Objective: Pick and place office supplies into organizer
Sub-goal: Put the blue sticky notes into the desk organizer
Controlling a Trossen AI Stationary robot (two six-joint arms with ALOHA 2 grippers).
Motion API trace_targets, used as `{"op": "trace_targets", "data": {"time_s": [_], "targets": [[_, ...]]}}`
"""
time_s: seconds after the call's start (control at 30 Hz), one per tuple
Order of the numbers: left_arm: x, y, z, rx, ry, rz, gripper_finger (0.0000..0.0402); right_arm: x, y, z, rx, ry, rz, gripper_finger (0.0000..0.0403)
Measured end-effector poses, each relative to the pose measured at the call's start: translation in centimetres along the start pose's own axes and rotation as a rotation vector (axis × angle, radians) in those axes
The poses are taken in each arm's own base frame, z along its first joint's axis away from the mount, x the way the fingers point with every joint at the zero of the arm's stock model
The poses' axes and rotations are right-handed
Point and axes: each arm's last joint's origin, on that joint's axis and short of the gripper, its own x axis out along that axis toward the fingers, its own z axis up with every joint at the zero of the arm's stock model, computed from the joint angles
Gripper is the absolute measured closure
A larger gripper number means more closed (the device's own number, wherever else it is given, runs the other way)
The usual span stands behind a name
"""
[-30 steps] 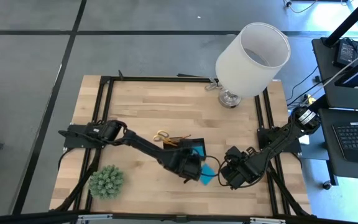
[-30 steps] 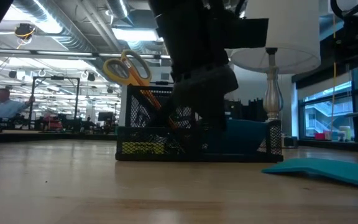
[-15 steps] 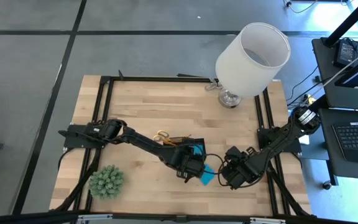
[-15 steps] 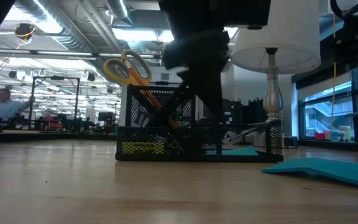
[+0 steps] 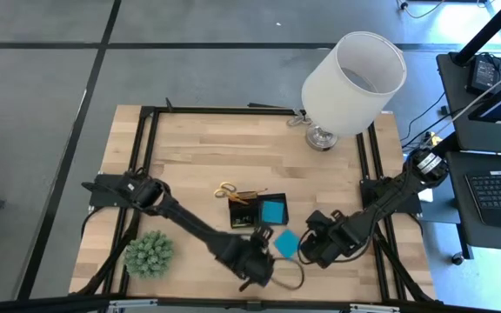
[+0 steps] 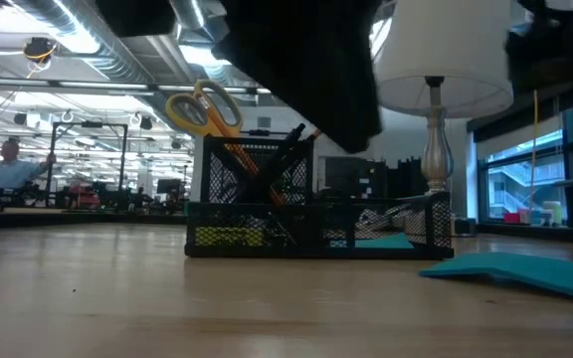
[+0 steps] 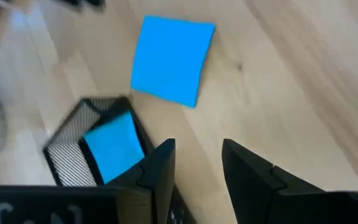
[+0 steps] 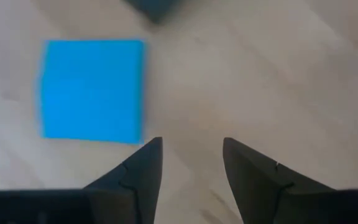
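Pulled back from the organizer (image 5: 255,211) since a second ago, the left gripper (image 5: 252,261) now hangs over the near edge of the table (image 5: 190,148), just near-left of the tray, and a blue pad (image 5: 272,211) that was already at the tray's right compartment then now lies flat in it. Its fingers (image 7: 157,171) stand spread with nothing between them, as the left wrist view shows. The right gripper (image 5: 313,248) has edged a little toward the middle and hovers just right of a second blue pad (image 5: 285,243), which lies flat on the wood just near-right of the organizer; its fingers (image 8: 138,171) are also apart and empty, with the pad just ahead of them. Inside the organizer, the scissors (image 6: 202,107) stand upright in the tall left cup with their yellow handles up, pencils (image 6: 252,159) and pens lean beside them, and something yellow shows low behind the mesh. By my judgement most of the sorting is done: the loose pad is the one supply I can see still out on the table, and the right arm looks best placed to take it. Farther off, the plant ball (image 5: 150,253) sits at the near left and the lamp (image 5: 352,74) at the far right, neither part of the job.
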Motion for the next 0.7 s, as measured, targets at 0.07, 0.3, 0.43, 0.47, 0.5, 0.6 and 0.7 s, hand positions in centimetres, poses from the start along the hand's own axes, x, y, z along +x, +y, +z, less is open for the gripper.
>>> {"op": "trace_targets", "data": {"time_s": [0.07,0.3,0.43,0.47,0.5,0.6,0.7], "targets": [[0.0,-0.9,0.2,0.009,-0.031,0.049,0.0274,0.1,0.6,0.5,-0.027,-0.012,0.064,0.0232],[2.4,-2.2,0.3,0.035,-0.179,0.107,0.0274,0.4,1.7,2.1,-0.057,-0.021,0.185,0.0232],[3.5,-2.7,0.1,0.121,-0.229,0.18,0.0274,0.5,1.6,2.4,-0.067,0.003,0.183,0.0232],[3.7,-2.7,0.0,0.138,-0.237,0.198,0.0274,0.6,1.6,2.4,-0.076,0.016,0.18,0.0232],[3.9,-2.7,0.0,0.147,-0.245,0.213,0.0274,0.6,1.6,2.4,-0.091,0.035,0.183,0.0232],[4.8,-2.7,-0.4,0.159,-0.275,0.238,0.0274,0.6,1.6,2.2,-0.123,0.077,0.197,0.0232],[5.1,-2.6,-0.7,0.172,-0.267,0.235,0.0274,0.6,1.6,2.3,-0.125,0.093,0.201,0.0232]]}}
